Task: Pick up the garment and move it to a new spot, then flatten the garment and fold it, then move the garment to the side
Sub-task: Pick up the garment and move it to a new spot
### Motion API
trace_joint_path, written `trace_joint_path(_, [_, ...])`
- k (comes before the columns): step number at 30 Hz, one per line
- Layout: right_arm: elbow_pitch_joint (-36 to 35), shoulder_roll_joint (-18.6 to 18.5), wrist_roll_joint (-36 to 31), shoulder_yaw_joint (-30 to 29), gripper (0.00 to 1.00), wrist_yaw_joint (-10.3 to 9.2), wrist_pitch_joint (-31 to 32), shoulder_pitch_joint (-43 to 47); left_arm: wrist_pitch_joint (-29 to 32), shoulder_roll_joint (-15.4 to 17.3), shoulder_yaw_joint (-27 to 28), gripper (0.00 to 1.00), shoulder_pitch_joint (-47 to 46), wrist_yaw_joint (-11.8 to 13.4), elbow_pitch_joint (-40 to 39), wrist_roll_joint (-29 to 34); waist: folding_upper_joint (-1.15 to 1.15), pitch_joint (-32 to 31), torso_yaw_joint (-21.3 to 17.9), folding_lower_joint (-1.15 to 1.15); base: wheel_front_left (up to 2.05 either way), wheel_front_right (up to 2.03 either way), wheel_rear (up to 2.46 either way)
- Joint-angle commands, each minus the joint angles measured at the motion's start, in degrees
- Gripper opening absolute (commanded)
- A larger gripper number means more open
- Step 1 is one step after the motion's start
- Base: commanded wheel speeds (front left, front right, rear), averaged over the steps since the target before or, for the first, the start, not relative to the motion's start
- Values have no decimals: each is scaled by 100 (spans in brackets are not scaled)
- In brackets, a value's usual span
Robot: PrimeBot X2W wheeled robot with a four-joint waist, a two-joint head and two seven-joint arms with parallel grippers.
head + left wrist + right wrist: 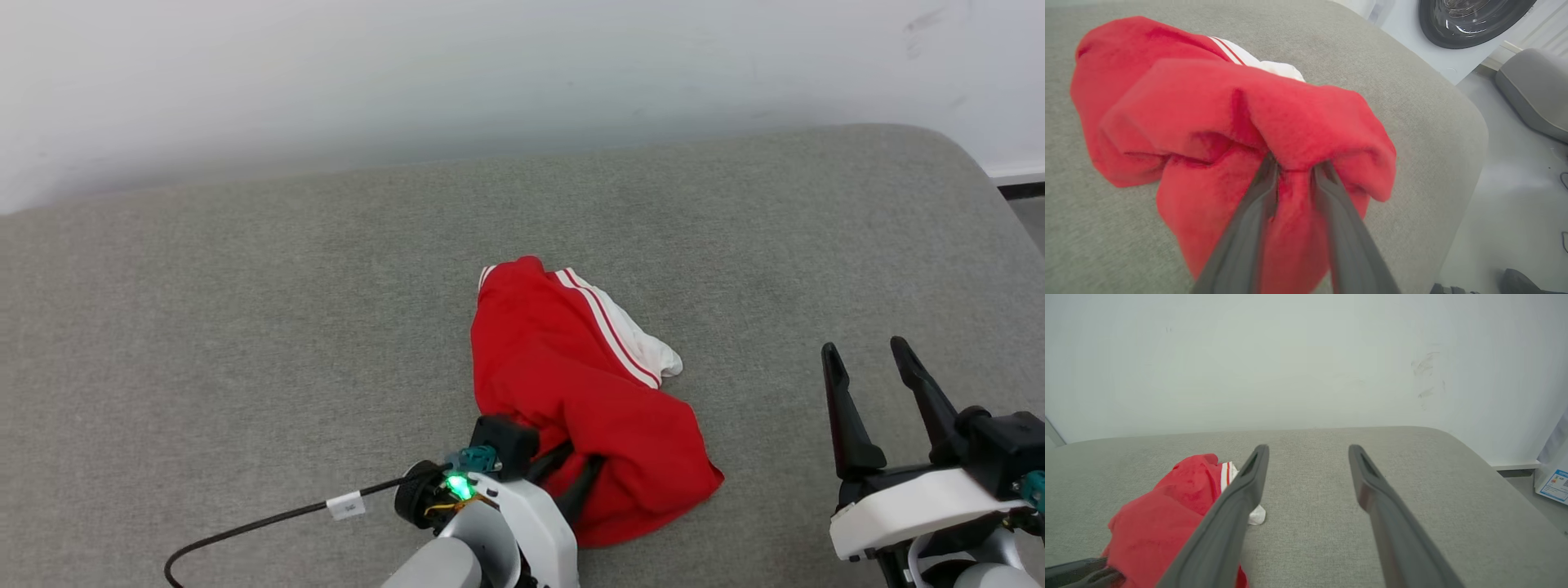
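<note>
Buries left gripper [1294, 168] in garment [563, 367] on grey cushion [245, 327]; clenched or released, cannot tell. Holds right gripper [865, 345] spread wide, empty.

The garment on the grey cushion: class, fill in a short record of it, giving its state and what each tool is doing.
garment: red with white striped trim, crumpled
surface: grey cushion
print: none visible
left tool: red cloth between its fingers; grip unclear
right tool: open, apart from the garment, holding nothing
folding: not yet done
</note>
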Motion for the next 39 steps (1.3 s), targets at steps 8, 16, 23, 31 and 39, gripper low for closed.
trace_joint_path(8, [103,4,-69,-28,100,-2,-5,121,-964,-1,-16,100,13,275,-488,340,0,-325,413,0,0,0,0])
trace_joint_path(16, [59,4,-129,-103,100,-2,69,256,-1318,430,638,100,234,945,-1165,378,0,-535,632,0,0,0,0])
trace_joint_path(23, [-2,4,-146,-202,100,-2,150,348,-1387,1027,1335,100,648,1449,-1480,285,0,-605,703,0,0,0,0])
trace_joint_path(31, [-31,4,-97,-286,100,-2,234,585,-1204,1470,1552,100,1048,1600,-1663,208,0,-739,734,0,0,0,0])
trace_joint_path(39, [-106,4,-120,-273,100,-2,291,569,-1101,1538,1576,100,1111,1657,-1801,127,0,-733,709,0,0,0,0])
